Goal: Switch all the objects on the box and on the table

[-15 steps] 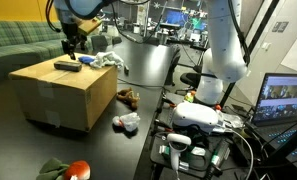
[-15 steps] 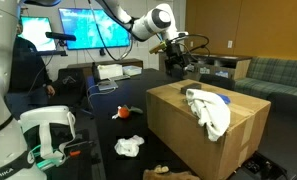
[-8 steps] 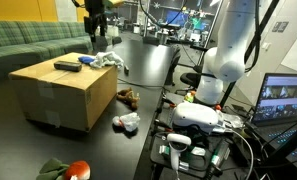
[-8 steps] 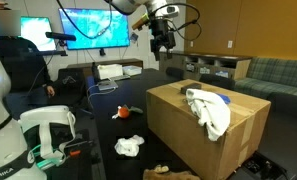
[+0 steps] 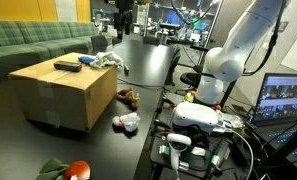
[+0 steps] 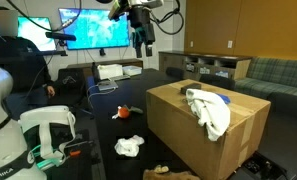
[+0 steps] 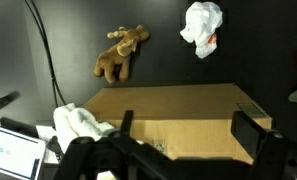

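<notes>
The tan box (image 5: 63, 92) stands on the dark table (image 5: 103, 150). On its top lie a flat black block (image 5: 66, 66), a blue item (image 5: 87, 60) and a white cloth (image 5: 110, 61). On the table are a brown toy (image 5: 127, 98), a crumpled white cloth (image 5: 126, 122) and a red-and-green plush (image 5: 68, 170). My gripper (image 5: 123, 20) hangs high above and behind the box, open and empty. The wrist view looks down between the open fingers (image 7: 251, 130) at the box (image 7: 178, 110), the brown toy (image 7: 121, 53) and the white cloth (image 7: 202, 26).
A green sofa (image 5: 28, 40) runs behind the box. White robot gear with cables (image 5: 193, 125) sits at the table's edge beside a laptop (image 5: 288, 100). Desks with monitors (image 6: 93, 30) fill the background, and a person sits near them (image 6: 23, 65).
The arm has lifted away from just above the box's top and swung up and back. The jaws stayed open and empty. Nothing on the box or table moved.
</notes>
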`<state>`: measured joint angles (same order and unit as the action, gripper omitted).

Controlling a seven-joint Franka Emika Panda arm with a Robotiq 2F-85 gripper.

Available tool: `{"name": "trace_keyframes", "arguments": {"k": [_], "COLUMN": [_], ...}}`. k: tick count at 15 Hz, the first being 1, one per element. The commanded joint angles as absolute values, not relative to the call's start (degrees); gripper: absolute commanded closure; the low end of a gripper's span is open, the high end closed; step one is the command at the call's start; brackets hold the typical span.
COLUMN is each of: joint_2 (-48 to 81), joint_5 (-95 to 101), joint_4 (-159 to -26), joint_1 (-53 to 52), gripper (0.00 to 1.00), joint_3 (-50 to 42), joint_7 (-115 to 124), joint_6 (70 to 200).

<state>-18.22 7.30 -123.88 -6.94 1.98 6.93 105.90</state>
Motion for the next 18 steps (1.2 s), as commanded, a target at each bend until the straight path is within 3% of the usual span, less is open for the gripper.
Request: {"name": "trace_keyframes", "arguments": {"k": [1,9,18], "joint_2": [-26.7,-36.5,-37.4], "joint_5": [5.1,5.6,5.9], "joint_4": [-132.8,-146.7,-149.4], "joint_1": [-5.6,-4.6,-2.4], "gripper": [0.0,0.0,0.0], "joint_3": [2.0,1.3,1.4], "joint_7": [4.2,2.5,2.7], "joint_6": [109.1,116.5,116.5]}}
